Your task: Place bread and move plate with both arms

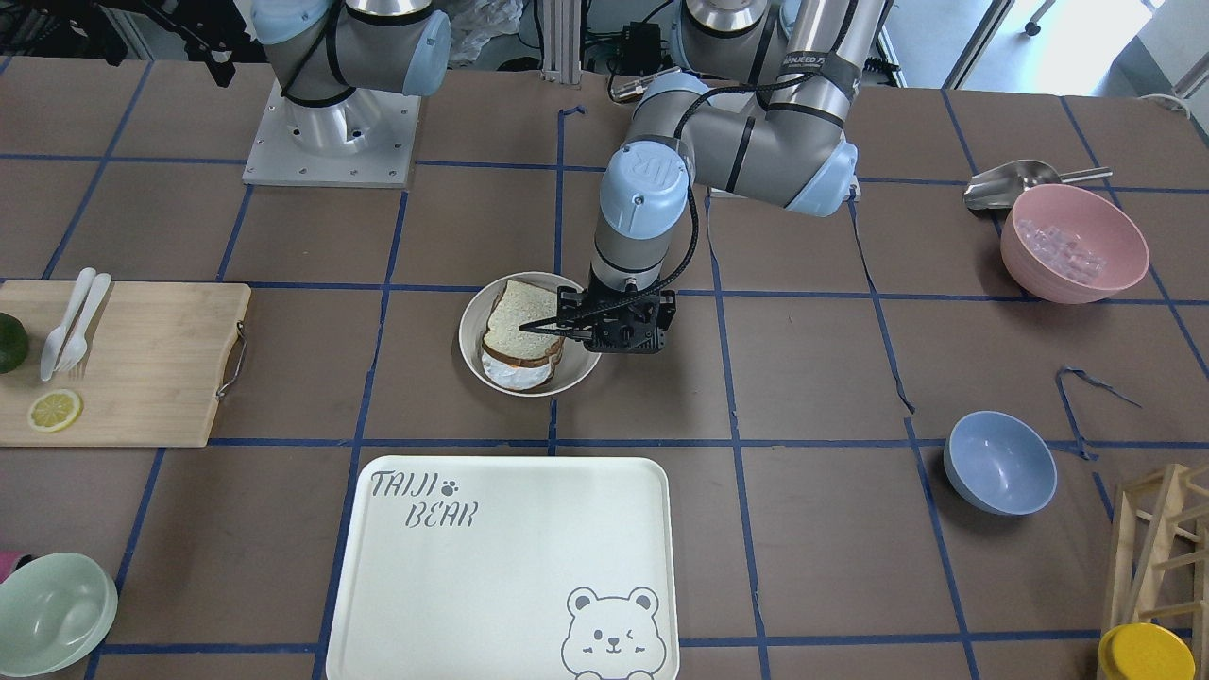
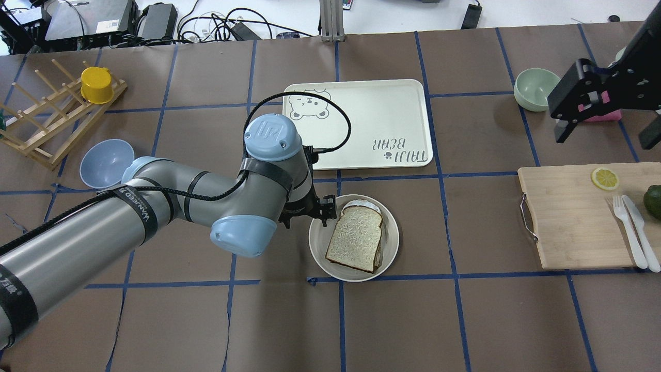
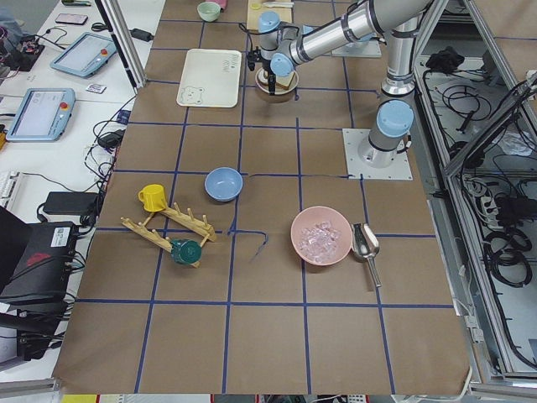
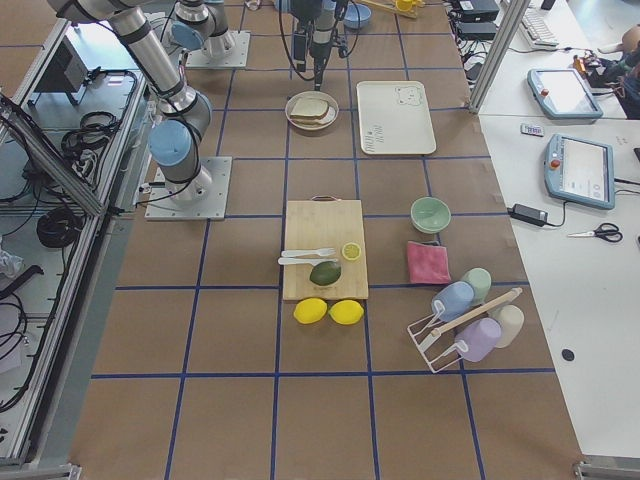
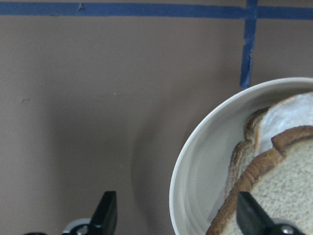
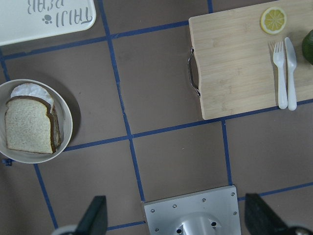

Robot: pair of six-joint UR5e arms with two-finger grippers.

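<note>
Low over the table, the left arm [image 2: 181, 201] bends at the elbow and aims the left gripper [image 5: 175, 200] downward, its fingers [image 5: 106, 215] spread wide astride the rim of the plate [image 2: 317, 243], one outside it and one over the bread [image 2: 356, 245]. That brown-crusted, pale-faced bread lies in the cream plate atop a second slice [image 2: 364, 208]. Further right, the right gripper [image 6: 175, 200] hangs high, well apart from the plate, fingers likewise wide.

Tabletop [image 2: 465, 320] covered in brown paper w/ blue tape grid [image 2: 445, 227]. White side desk [image 4: 540, 260] along one long edge, w/ two teach pendants [image 4: 583, 170], scissors [image 4: 600, 232]. Alu frame post [image 4: 490, 50] btwn desk & tabletop. Cable bundles [image 3: 503, 218] along the opp. side. Bright daylight on floor [image 1: 1067, 38] at one corner.
</note>
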